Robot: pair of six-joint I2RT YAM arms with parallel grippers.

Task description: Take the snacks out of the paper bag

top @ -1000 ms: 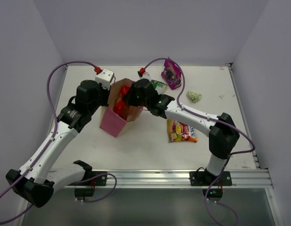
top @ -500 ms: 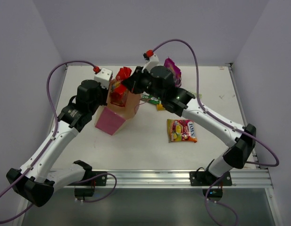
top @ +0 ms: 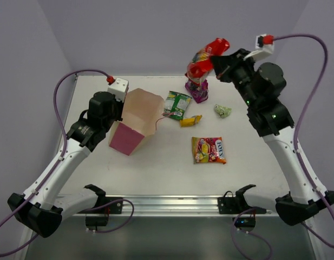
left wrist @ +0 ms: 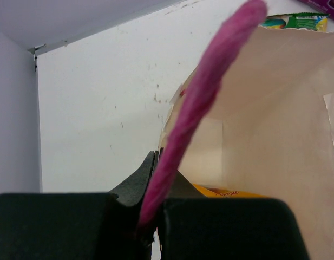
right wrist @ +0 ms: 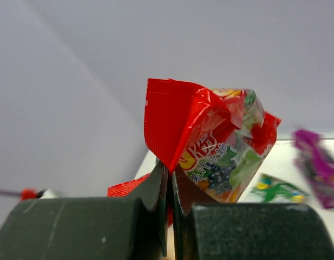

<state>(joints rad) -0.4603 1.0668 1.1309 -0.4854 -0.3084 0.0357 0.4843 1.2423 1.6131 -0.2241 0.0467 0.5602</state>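
Red packet (right wrist: 210,135) clamped in right gripper (right wrist: 170,176), two o'clock of paper bag (top: 135,111). Left gripper (left wrist: 156,162) pinches its cord handle (left wrist: 196,119); an orange packet (left wrist: 221,192) lies inside.

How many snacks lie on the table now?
5: green packet, yellow packet beside it, purple packet at the back, pale green piece at right, candy bag nearest. A red packet is held aloft; an orange packet shows inside the bag.

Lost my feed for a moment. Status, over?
Right claw shut on red packet, held high. Left claw shut on handle of bag. Orange packet inside bag. Bag mouth unobstructed.
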